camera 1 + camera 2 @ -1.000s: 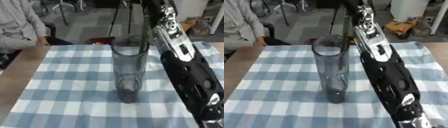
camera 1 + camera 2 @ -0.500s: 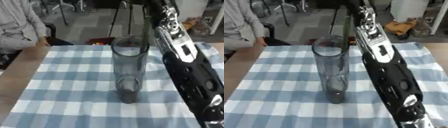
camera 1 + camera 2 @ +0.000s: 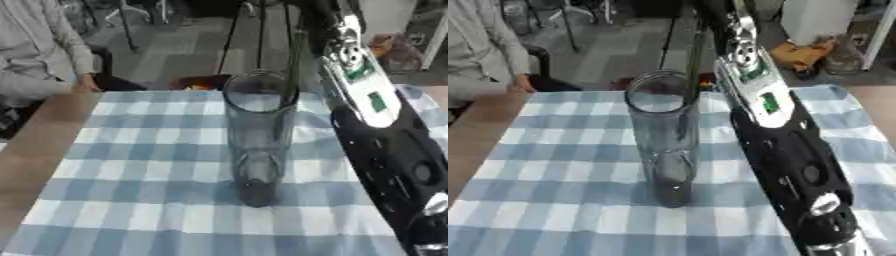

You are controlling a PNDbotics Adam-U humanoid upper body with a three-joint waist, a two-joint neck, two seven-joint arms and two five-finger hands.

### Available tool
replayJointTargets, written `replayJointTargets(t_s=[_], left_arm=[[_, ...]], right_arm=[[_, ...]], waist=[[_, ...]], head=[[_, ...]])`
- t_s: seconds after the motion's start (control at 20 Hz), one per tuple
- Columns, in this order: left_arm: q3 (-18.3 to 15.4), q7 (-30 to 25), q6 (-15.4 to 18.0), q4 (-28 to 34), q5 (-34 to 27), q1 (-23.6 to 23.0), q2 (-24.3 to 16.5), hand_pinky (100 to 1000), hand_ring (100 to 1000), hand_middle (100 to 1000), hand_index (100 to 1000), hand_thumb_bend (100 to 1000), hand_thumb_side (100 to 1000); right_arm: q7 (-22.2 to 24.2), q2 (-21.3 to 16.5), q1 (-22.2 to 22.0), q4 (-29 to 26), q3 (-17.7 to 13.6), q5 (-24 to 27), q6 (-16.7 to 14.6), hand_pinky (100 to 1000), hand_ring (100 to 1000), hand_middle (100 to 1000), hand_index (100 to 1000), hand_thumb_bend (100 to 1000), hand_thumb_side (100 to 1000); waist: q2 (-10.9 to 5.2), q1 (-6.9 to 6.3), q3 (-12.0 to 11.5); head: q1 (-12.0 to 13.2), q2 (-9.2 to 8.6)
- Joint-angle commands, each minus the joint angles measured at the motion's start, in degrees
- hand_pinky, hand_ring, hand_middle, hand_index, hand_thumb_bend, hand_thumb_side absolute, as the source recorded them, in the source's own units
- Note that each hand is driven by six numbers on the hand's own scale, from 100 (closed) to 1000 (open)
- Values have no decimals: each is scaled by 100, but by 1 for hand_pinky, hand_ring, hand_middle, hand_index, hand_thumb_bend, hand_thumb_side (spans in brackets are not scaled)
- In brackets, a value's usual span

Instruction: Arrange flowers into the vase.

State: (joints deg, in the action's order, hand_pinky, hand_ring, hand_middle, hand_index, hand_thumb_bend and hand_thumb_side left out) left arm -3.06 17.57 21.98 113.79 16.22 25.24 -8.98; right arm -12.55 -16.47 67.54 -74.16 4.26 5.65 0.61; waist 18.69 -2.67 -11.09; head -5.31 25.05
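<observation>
- A tall clear glass vase (image 3: 256, 135) stands upright near the middle of a table covered by a blue-and-white checked cloth (image 3: 140, 165).
- The robot's right arm (image 3: 785, 150), black with a silver-white upper section, reaches in from the lower right and stretches up past the right side of the vase toward the far edge of the table.
- The right robot hand lies beyond the top of both views; whether it is released, clenched or grasping anything cannot be told.
- A thin dark green stem (image 3: 696, 60) runs down from the top of the frame, just beside the arm, and enters the vase at its rim on the right side.
- The left robot hand shows in neither view.
- Bare brown table (image 3: 39, 145) shows along the cloth's left edge.
</observation>
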Motion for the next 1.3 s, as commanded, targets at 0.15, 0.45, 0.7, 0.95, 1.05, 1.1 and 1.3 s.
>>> replayJointTargets(t_s=[0.15, 0.45, 0.7, 0.95, 1.05, 1.1, 1.3], left_arm=[[-34, -3, -8, 80, -6, 58, -36, 543, 721, 817, 876, 195, 1000], [-38, 3, -3, 80, -2, 65, -37, 541, 721, 817, 876, 193, 1000], [-36, 5, 1, 80, 1, 65, -38, 541, 721, 817, 876, 191, 1000], [-39, 11, -4, 80, 7, 62, -43, 534, 717, 817, 876, 189, 1000], [-39, 13, -3, 80, 8, 63, -43, 533, 716, 817, 876, 189, 1000], [-38, 13, -2, 80, 9, 63, -44, 533, 716, 817, 876, 189, 1000], [-39, 16, -7, 80, 10, 58, -47, 533, 715, 817, 876, 187, 1000]], right_arm=[[43, -169, 85, -58, 13, -286, -149, 727, 534, 225, 235, 299, 547], [97, -244, 23, -5, 46, -566, -169, 736, 544, 225, 242, 305, 566], [146, -288, -11, 42, 61, -793, -119, 736, 547, 225, 252, 315, 584], [210, -329, -43, 71, 92, -1020, -101, 734, 549, 226, 264, 317, 586], [248, -345, -52, 81, 103, -1117, -78, 734, 549, 227, 265, 322, 583], [266, -351, -56, 84, 105, -1160, -61, 734, 549, 226, 266, 321, 580], [361, -389, -73, 86, 123, -1338, 7, 733, 551, 223, 270, 327, 575]], waist=[[-141, 0, 15], [-145, 9, 48], [-156, 24, 70], [-170, 32, 66], [-173, 36, 68], [-174, 37, 69], [-174, 38, 74]], head=[[37, -50], [60, -45], [79, -45], [83, -57], [88, -54], [90, -53], [100, -48]])
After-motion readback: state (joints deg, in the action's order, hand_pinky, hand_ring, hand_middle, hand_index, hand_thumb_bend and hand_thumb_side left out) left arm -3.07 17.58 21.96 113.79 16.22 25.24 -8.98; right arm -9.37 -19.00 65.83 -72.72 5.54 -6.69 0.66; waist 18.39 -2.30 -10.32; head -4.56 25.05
